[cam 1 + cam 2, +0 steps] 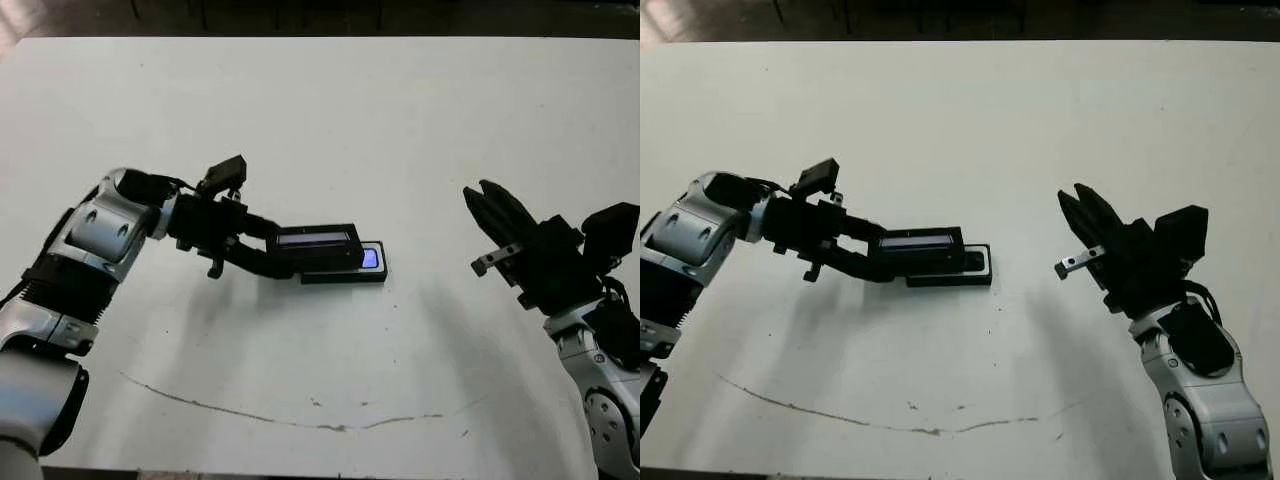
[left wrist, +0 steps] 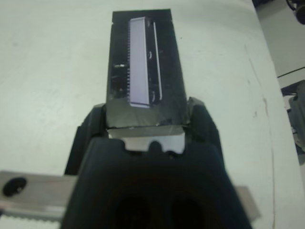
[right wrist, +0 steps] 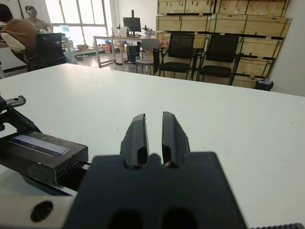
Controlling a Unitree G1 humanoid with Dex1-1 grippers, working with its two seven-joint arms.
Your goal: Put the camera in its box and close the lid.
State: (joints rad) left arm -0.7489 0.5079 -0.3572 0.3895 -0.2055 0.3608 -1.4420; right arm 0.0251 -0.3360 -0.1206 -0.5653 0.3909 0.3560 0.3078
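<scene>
My left gripper [image 1: 285,255] is shut on the near end of the lid [image 1: 315,240], a flat black cover with a shiny strip [image 2: 140,62] along its face. It holds the lid just over the box [image 1: 345,276], shifted toward my left, so the box's right end stays uncovered. In that uncovered end the bluish glossy patch of the camera [image 1: 370,258] shows; the rest of the camera is hidden under the lid. My right gripper [image 1: 487,205] hovers well to the right, fingers [image 3: 138,136] close together and holding nothing.
A thin dark curved mark [image 1: 300,420] runs across the white table [image 1: 330,120] near its front edge. Beyond the far edge, the right wrist view shows chairs [image 3: 178,52], desks and a seated person [image 3: 19,36].
</scene>
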